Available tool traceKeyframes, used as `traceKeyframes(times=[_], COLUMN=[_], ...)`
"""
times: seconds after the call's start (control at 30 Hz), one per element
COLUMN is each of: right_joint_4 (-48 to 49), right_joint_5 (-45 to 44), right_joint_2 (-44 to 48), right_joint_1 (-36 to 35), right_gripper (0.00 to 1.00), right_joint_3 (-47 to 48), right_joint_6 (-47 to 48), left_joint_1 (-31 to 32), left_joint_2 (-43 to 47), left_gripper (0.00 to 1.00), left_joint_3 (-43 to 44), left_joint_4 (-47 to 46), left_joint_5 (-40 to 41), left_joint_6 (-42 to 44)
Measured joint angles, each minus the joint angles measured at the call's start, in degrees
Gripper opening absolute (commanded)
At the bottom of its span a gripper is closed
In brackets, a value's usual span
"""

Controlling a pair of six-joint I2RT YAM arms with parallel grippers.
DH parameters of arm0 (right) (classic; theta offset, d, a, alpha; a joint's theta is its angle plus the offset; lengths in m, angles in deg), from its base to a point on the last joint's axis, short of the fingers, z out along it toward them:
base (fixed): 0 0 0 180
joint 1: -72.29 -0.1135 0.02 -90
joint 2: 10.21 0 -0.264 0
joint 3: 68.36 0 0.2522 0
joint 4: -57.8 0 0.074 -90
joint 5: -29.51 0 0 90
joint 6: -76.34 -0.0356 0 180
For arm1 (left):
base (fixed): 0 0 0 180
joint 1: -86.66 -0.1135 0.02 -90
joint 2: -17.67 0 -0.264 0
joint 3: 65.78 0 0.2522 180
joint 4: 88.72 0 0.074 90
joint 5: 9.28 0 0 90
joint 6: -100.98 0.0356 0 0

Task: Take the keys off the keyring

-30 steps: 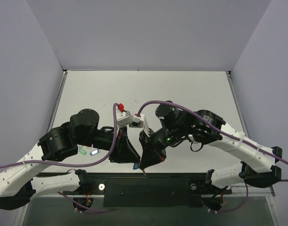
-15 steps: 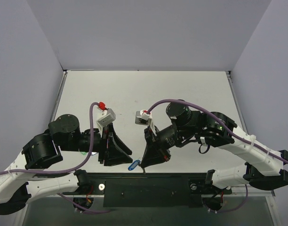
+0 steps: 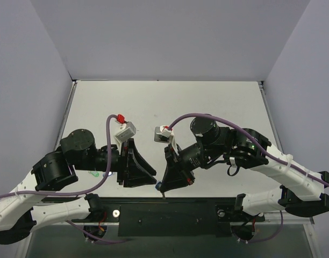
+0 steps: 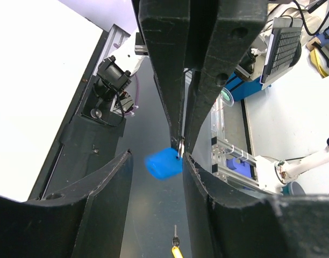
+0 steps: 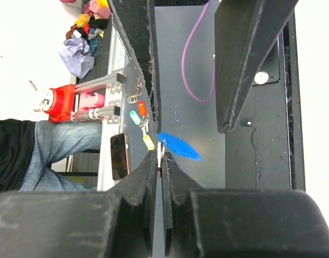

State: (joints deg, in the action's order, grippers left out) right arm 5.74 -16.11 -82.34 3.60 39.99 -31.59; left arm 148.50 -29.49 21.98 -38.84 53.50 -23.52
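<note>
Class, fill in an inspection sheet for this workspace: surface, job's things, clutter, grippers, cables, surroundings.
Surface: pale, plain table.
Job's things: blue key hangs at keyring; green key lies on table.
Clutter: nothing seen.
Grippers: right gripper jaws shut on keyring; left gripper jaws open near blue key.
Cables: purple cables loop above the table.
Surroundings: person in jeans and phone, off the table.
</note>
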Motion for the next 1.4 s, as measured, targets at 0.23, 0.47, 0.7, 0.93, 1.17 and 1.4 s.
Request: traceKeyframes(times=[0.23,0.47,0.7,0.93,1.17,1.4], right_joint_4=[-0.1,0.0,0.1,0.4,0.4,0.3], right_joint_5=[0.0,0.0,0.0,0.0,0.0,-0.5], right_joint_2=[0.0,0.0,-0.1,-0.1,-0.1,-0.2], right_joint_1=[0.0,0.0,0.0,0.0,0.0,0.0], right_gripper=[0.0,0.0,0.0,0.0,0.0,0.0], right_joint_3=[0.0,0.0,0.0,0.0,0.0,0.0], right_joint_6=[0.0,0.1,0.1,0.0,0.1,0.2], left_joint_1=[0.0,0.0,0.0,0.0,0.0,0.1], left_joint_2=[-0.5,0.2,0.3,0.3,0.4,0.4], left_gripper=[0.5,0.5,0.5,0.42,0.38,0.29], left_joint_3=[-1.6,-3.4,-3.9,-3.9,-5.0,-5.8], left_joint_4=[-1.7,-4.2,-5.6,-6.3,-6.8,-7.3], left_joint_5=[-2.4,-4.8,-6.1,-6.5,-7.0,-7.5], left_joint_6=[-0.9,-1.9,-2.6,-2.9,-3.4,-4.1])
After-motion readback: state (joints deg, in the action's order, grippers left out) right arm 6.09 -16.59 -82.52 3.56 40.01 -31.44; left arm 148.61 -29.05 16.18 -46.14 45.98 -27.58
